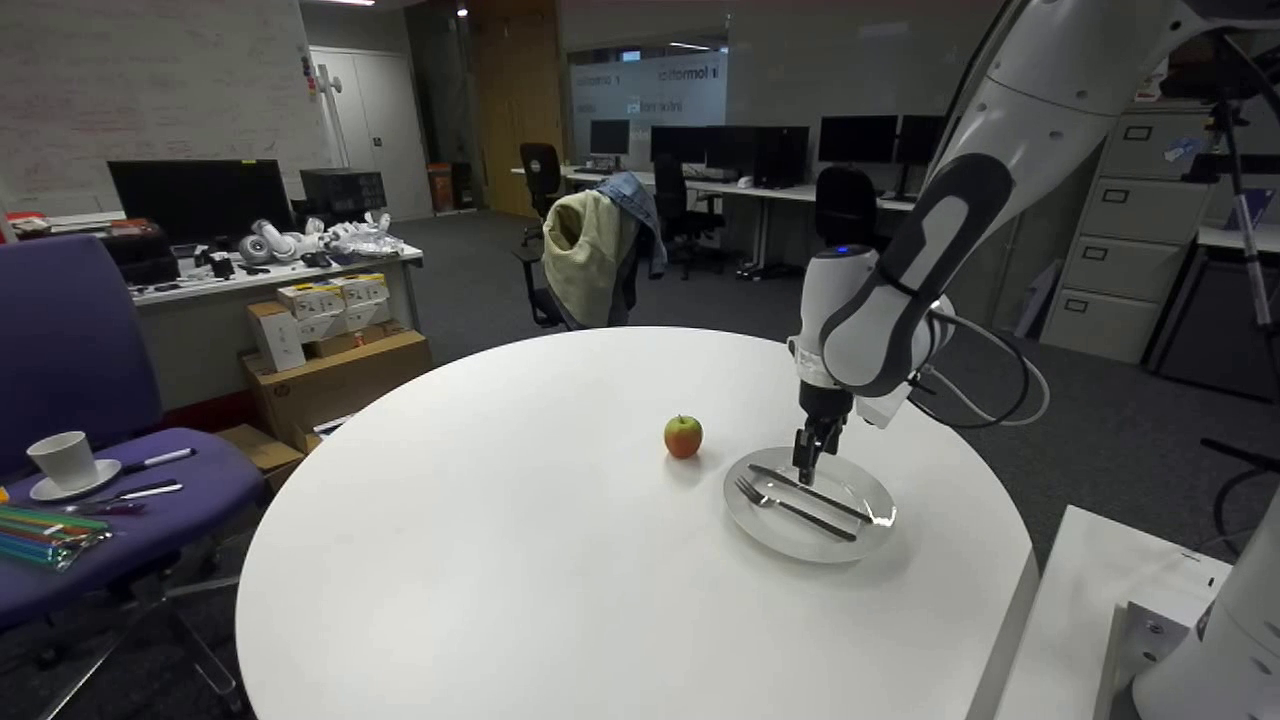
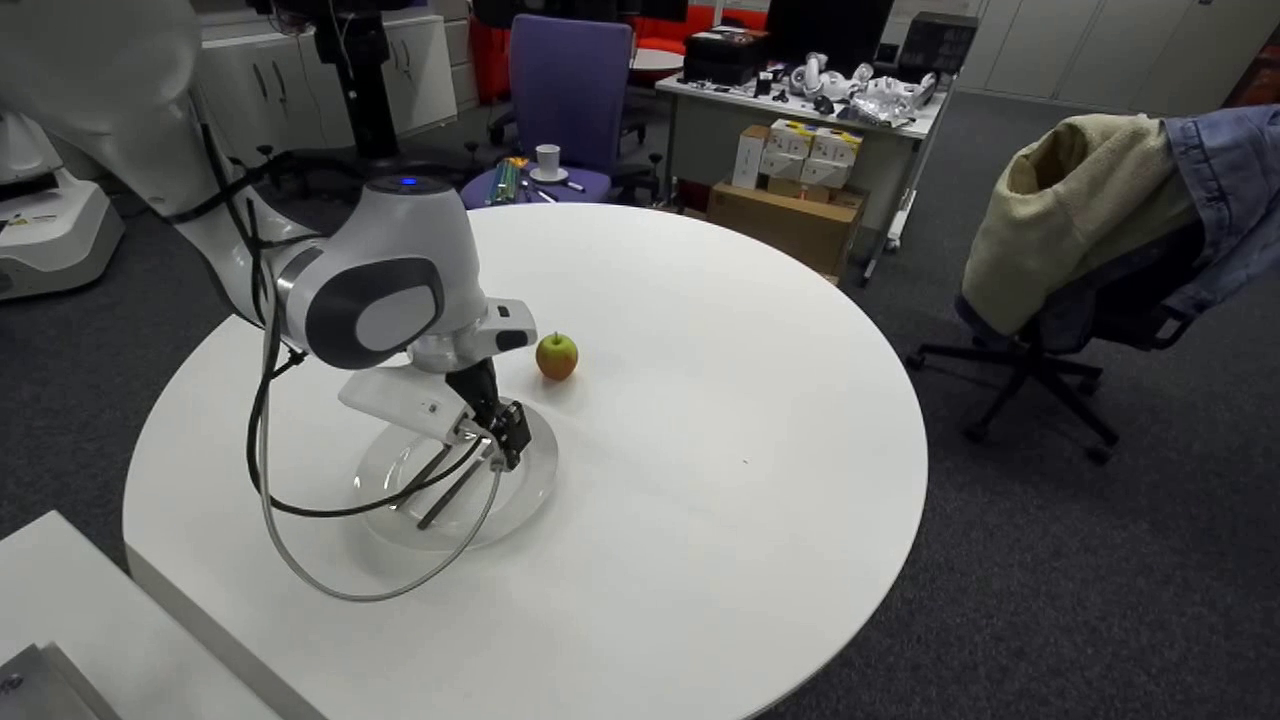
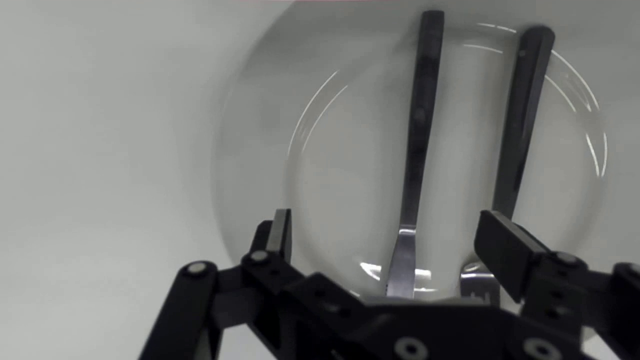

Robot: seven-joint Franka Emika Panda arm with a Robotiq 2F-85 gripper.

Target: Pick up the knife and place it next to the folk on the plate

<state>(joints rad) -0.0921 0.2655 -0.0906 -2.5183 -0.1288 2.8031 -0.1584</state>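
Note:
The white plate [image 1: 745, 522] sits on the round table, and it fills much of the wrist view [image 3: 340, 175]. The dark-handled knife [image 1: 838, 503] lies across the plate beside the silvery fork [image 1: 812, 519], roughly parallel and apart. In the wrist view, the knife [image 3: 422, 120] runs between my fingers, with its blade end hidden by the gripper. The fork [image 3: 525, 100] lies to its right, partly covered by the right finger. My gripper [image 3: 386, 222] is open and empty. In both exterior views, the gripper [image 1: 808, 468] [image 2: 512, 445] is low over the plate, not touching it.
A red-green apple [image 1: 683, 437] stands on the white table [image 1: 500, 540] near the plate, also in an exterior view [image 2: 556, 357]. Loose cables [image 2: 290, 540] hang from the arm beside the plate. A purple chair [image 1: 190, 480] with a cup stands beyond the table edge.

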